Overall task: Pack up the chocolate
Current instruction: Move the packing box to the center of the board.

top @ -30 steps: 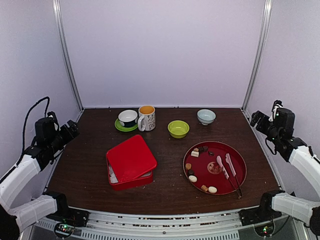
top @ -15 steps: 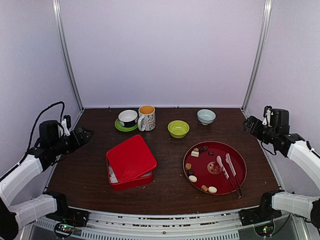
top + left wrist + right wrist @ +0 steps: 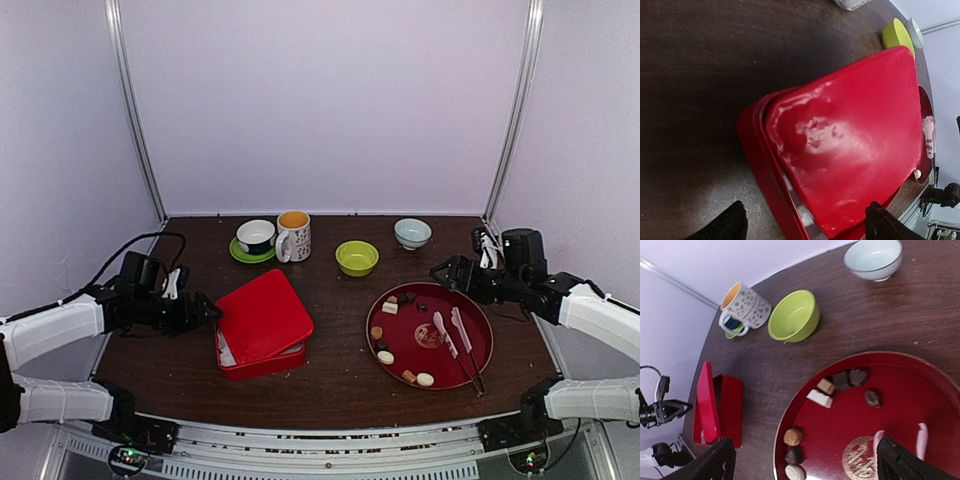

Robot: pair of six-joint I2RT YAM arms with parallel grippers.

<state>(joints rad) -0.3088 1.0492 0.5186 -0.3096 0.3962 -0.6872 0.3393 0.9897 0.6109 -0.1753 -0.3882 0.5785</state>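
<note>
1. At the left side of the table, the left gripper [image 3: 207, 309] hangs low with its fingers spread wide and nothing between them. It sits just beside the red lid [image 3: 850, 135], which lies askew on the red tin [image 3: 262, 366].
2. The step in hand looks like lifting that lid, so the fingers should close on the raised near edge rather than on the tin wall beneath.
3. Lift the lid straight up before moving it sideways, or it may drag the tin along.
4. Set the lid on bare wood, away from the red tray [image 3: 487, 335].
5. The chocolate [image 3: 832, 385] is scattered loose over the left half of that tray, none of it packed yet.
6. The right gripper [image 3: 445, 273] hovers over the tray's far rim, also spread and empty. It should stay out of the left arm's way and come down gently on one sweet, well apart from the pink-handled tongs [image 3: 466, 345].
</note>
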